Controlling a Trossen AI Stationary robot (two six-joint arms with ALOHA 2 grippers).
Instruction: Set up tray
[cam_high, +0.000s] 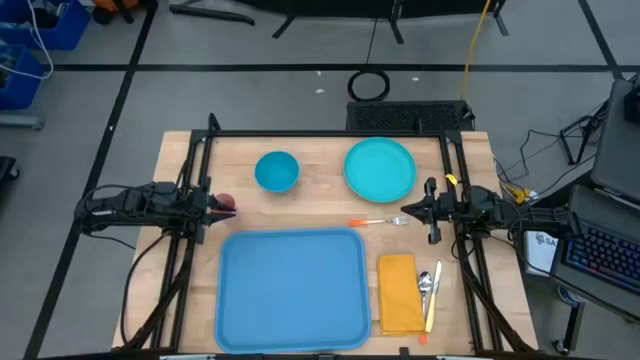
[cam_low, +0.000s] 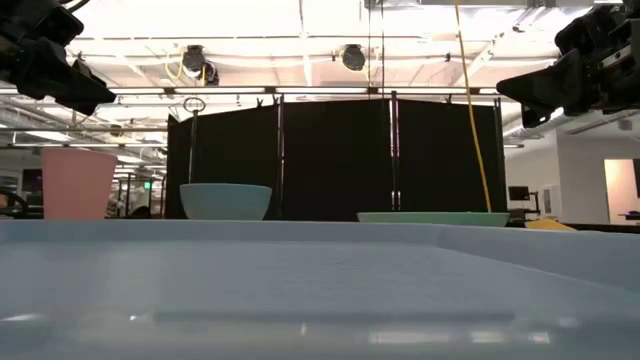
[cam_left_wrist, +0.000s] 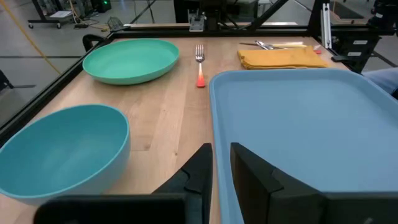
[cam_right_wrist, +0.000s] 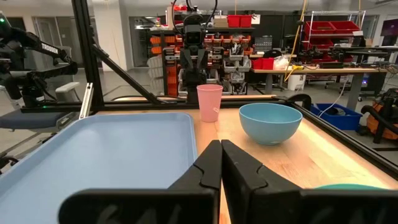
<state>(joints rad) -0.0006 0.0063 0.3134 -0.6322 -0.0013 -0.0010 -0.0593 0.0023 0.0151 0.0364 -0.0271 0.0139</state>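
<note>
The blue tray (cam_high: 290, 290) lies flat on the table's near middle and fills the low view's foreground (cam_low: 320, 290). My left gripper (cam_high: 210, 203) (cam_left_wrist: 221, 163) hovers at the table's left side, fingers slightly open, pointing toward the tray (cam_left_wrist: 298, 118). A pink cup (cam_high: 226, 204) (cam_right_wrist: 209, 102) stands beneath its fingertips. My right gripper (cam_high: 402, 211) (cam_right_wrist: 221, 163) hovers at the right side, shut, above the fork's (cam_high: 378, 221) tines. Neither gripper touches anything.
A blue bowl (cam_high: 277, 170) and a teal plate (cam_high: 380, 168) stand on the far half of the table. A yellow napkin (cam_high: 398, 292) lies right of the tray, with a spoon and a yellow-handled utensil (cam_high: 430, 290) beside it. Black frame rails border the table.
</note>
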